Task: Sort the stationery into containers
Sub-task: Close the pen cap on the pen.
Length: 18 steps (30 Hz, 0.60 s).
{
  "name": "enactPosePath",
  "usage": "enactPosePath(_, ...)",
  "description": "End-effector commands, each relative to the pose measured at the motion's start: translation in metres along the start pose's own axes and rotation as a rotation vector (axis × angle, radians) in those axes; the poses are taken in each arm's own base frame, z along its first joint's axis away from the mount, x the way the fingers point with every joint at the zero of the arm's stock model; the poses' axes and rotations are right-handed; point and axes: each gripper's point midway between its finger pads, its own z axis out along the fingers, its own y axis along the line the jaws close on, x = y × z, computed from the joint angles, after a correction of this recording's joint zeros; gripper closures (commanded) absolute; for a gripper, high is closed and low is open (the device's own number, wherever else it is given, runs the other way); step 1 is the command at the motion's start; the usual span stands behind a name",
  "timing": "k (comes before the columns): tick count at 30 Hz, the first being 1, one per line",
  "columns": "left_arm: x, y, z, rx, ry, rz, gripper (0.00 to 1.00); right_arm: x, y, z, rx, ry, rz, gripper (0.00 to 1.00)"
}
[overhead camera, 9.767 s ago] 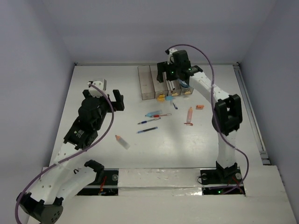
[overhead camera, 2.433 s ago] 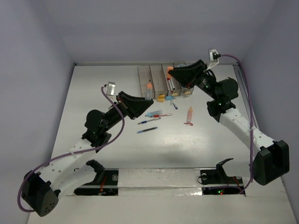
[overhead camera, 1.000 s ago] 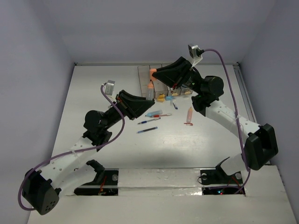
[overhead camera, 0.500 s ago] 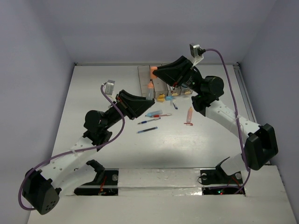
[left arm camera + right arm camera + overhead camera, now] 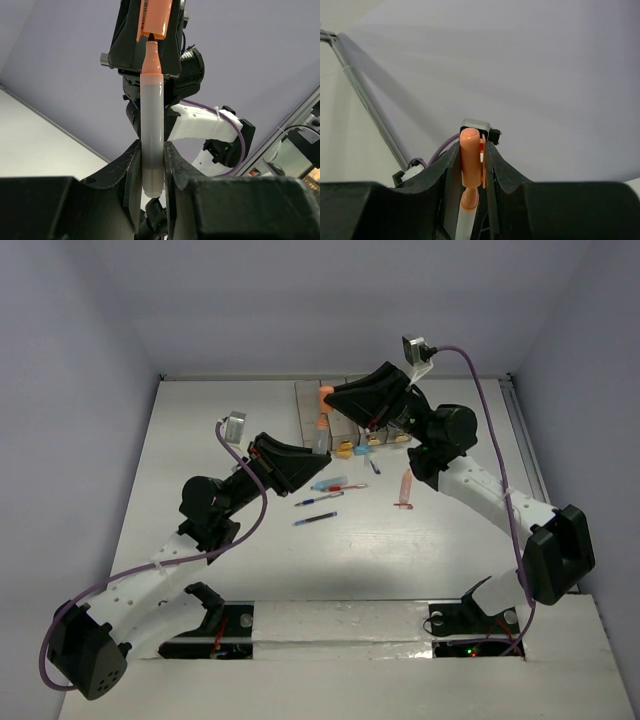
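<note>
My left gripper [image 5: 314, 447] [image 5: 151, 150] is shut on a translucent white marker [image 5: 151, 120] and holds it upright, orange tip up. My right gripper [image 5: 330, 396] [image 5: 471, 150] is shut on the marker's orange cap [image 5: 470, 152] [image 5: 154, 17]. The cap hangs just above the tip, in line with it and a little apart. Both are in the air over the left end of the containers [image 5: 304, 405], which the arms partly hide. More stationery lies on the table: two blue pens [image 5: 318, 500], a light blue and red item [image 5: 335, 484] and a pink stick [image 5: 405, 487].
A yellow eraser [image 5: 344, 451] and small orange pieces [image 5: 373, 440] sit at the near ends of the bins. A short blue pen [image 5: 375, 467] lies near them. The right arm reaches leftward across the bins.
The right gripper with the cap swung left from over the right bins to above the marker tip. Over the last second both arms have hardly moved.
</note>
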Motion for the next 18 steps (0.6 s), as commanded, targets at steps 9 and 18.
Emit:
enactPosePath(9,-0.024,-0.025,0.005,0.061,-0.059,0.089,1.00,0.010,0.018,-0.001,-0.049,0.011,-0.015,0.99)
enactPosePath(18,-0.037,-0.021,0.007,0.010,-0.101,0.169,1.00,0.020,0.018,-0.010,0.014,0.000,-0.022,0.99)
